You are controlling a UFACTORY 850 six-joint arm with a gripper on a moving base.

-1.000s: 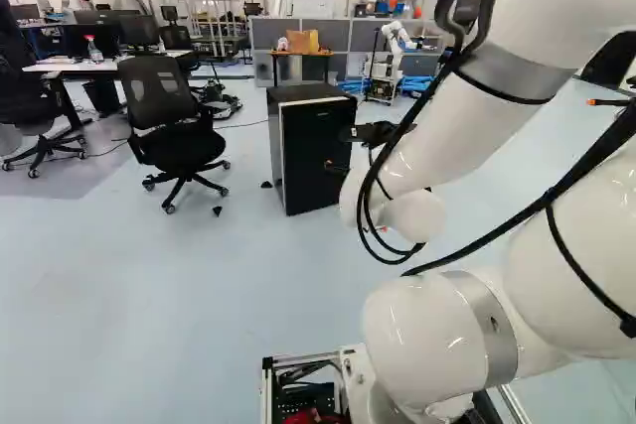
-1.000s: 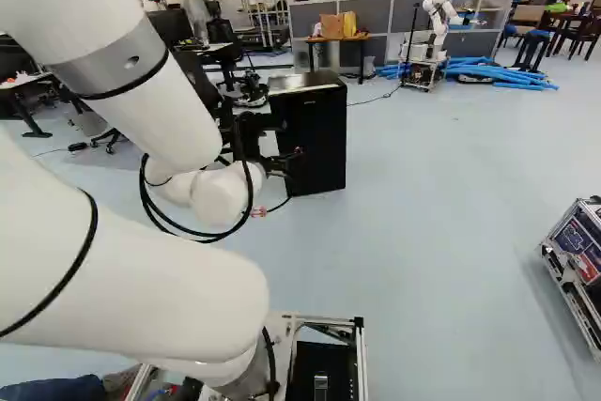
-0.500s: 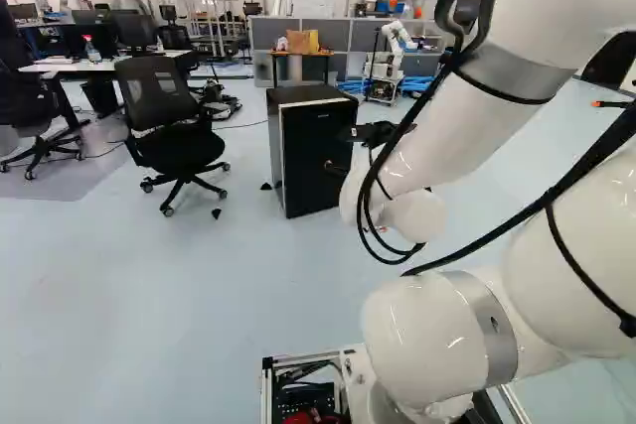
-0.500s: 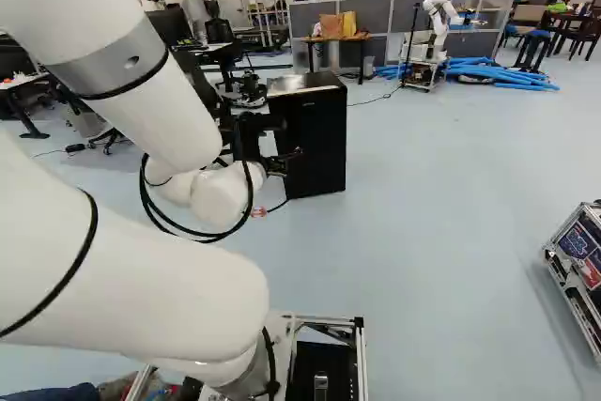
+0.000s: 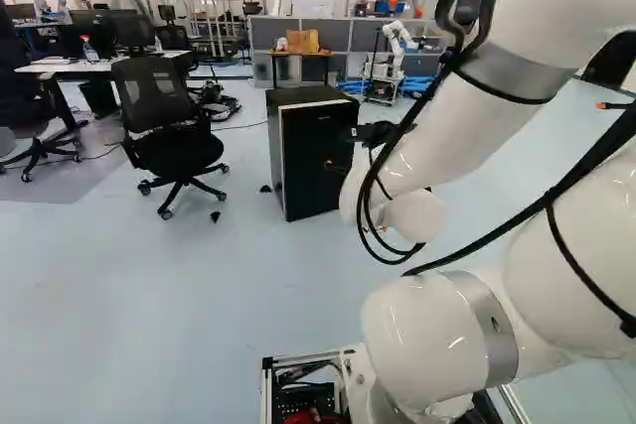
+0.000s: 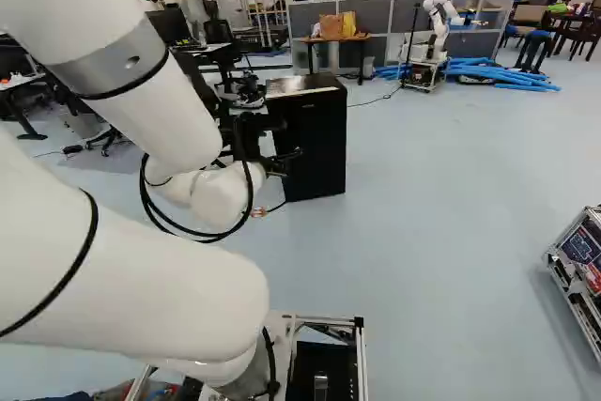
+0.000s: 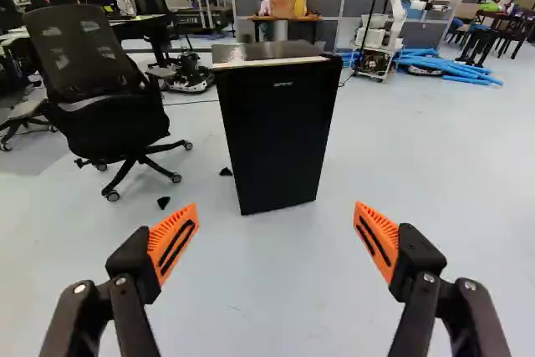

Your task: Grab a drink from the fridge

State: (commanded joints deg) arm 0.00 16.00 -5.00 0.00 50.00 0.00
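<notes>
In the right base view my gripper (image 6: 282, 164) shows as a dark shape in front of the fridge, partly behind the arm's wrist. The black fridge (image 5: 316, 161) stands on the floor with its door closed, and its inside is hidden. From the wrist, the fridge (image 7: 277, 135) is seen straight ahead, a stretch of floor away from the fingertips. The gripper (image 7: 276, 211) is wide open, its orange pads far apart with nothing between them. No drink can be seen in or on the fridge.
An office chair (image 7: 96, 89) stands beside the fridge, with small black pieces (image 7: 163, 202) on the floor between. Behind are grey partitions (image 6: 376, 21), a small table with bags (image 6: 336, 39), another robot (image 6: 434, 30) and blue tubes (image 6: 498, 72). A metal-edged case (image 6: 577, 255) stands at the right.
The base has moved slightly: the fridge and chair sit a little nearer in the base views, and the case at the right has shifted. The arm keeps its pose over its lowest joint.
</notes>
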